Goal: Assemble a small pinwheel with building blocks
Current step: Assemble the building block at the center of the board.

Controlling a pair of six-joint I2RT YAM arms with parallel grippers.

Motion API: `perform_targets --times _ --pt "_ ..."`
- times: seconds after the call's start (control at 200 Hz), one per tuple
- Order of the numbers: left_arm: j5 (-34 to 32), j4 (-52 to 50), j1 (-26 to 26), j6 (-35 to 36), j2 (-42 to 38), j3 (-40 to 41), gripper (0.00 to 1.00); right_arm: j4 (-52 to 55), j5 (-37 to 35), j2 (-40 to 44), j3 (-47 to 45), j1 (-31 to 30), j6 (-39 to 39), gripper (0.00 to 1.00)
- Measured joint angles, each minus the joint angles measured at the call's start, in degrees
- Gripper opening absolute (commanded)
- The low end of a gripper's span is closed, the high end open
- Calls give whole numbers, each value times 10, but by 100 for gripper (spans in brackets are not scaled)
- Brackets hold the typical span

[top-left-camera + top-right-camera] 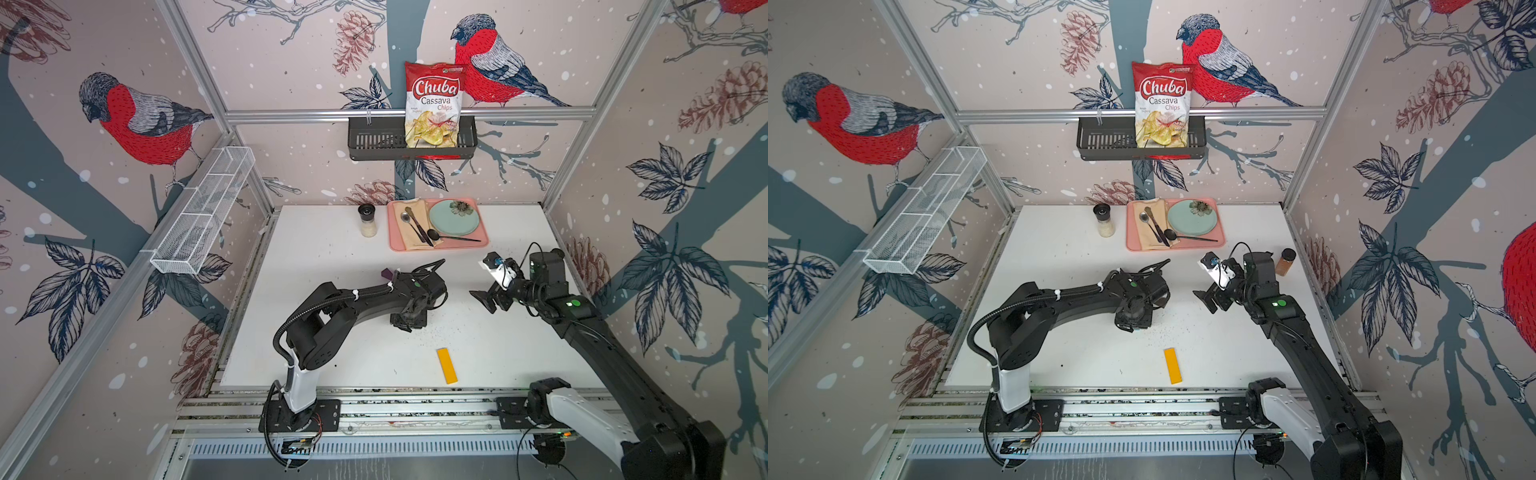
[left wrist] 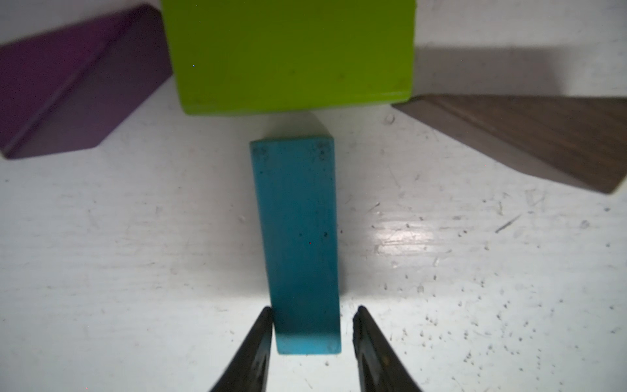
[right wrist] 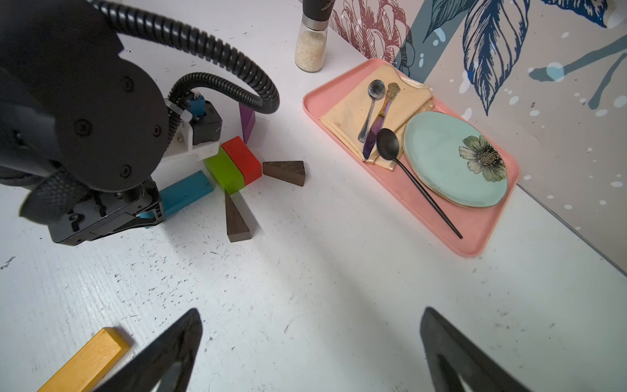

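Observation:
The pinwheel lies flat under my left arm. The right wrist view shows its red brick (image 3: 242, 159) and green brick (image 3: 222, 171) side by side, two brown wedges (image 3: 285, 172) (image 3: 235, 217) and a purple wedge (image 3: 247, 122) around them. A blue bar (image 2: 298, 220) lies on the table, its far end just short of the green brick (image 2: 288, 51). My left gripper (image 2: 312, 309) is part open around the bar's near end. The yellow bar (image 1: 446, 365) lies alone near the table's front edge. My right gripper (image 3: 310, 312) hovers wide open and empty to the right of the blocks.
A pink tray (image 1: 440, 247) with a plate, napkin and cutlery sits at the back, with a salt shaker (image 1: 368, 220) to its left. A brown spice jar (image 1: 1285, 262) stands behind the right arm. A black wall basket (image 1: 374, 141) holds a chips bag.

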State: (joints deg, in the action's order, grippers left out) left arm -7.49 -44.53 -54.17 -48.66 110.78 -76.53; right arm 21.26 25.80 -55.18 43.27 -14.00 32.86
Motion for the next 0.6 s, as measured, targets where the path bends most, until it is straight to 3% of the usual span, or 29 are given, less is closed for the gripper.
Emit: perform_targets --times 0.595 --pt "1 6 0 -4 4 4 38 0 0 -2 0 0 0 100"
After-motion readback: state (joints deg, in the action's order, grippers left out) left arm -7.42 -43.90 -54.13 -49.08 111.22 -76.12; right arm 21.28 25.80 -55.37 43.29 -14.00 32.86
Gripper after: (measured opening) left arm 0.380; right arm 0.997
